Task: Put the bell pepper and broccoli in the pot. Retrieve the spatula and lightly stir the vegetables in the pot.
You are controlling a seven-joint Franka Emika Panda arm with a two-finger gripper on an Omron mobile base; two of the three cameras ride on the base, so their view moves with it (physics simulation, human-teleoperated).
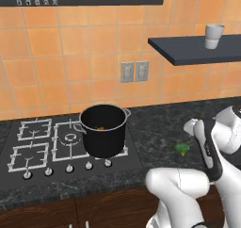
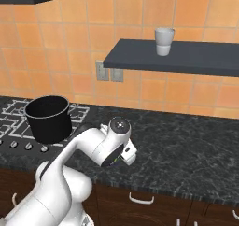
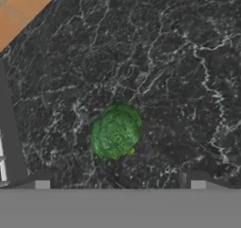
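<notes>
The black pot (image 1: 103,128) (image 2: 49,117) stands on the stove's front right burner. A small orange-red bell pepper (image 1: 100,127) lies on its bottom. To the right of the stove, the green broccoli (image 1: 182,148) (image 3: 116,132) rests on the dark marble counter. My gripper (image 3: 120,185) hangs above the broccoli, pointing down at it. It is open, with the fingertips (image 3: 42,184) spread wide and nothing between them. In the hand view the broccoli sits just ahead of the gap between the tips. In the right base view my own arm hides the broccoli.
A white cup (image 1: 213,36) (image 2: 163,41) stands on the dark wall shelf (image 1: 197,50) above the counter. The stove (image 1: 37,147) has several burners and a row of knobs along its front. Two wall outlets (image 1: 134,71) are set in the orange tiles.
</notes>
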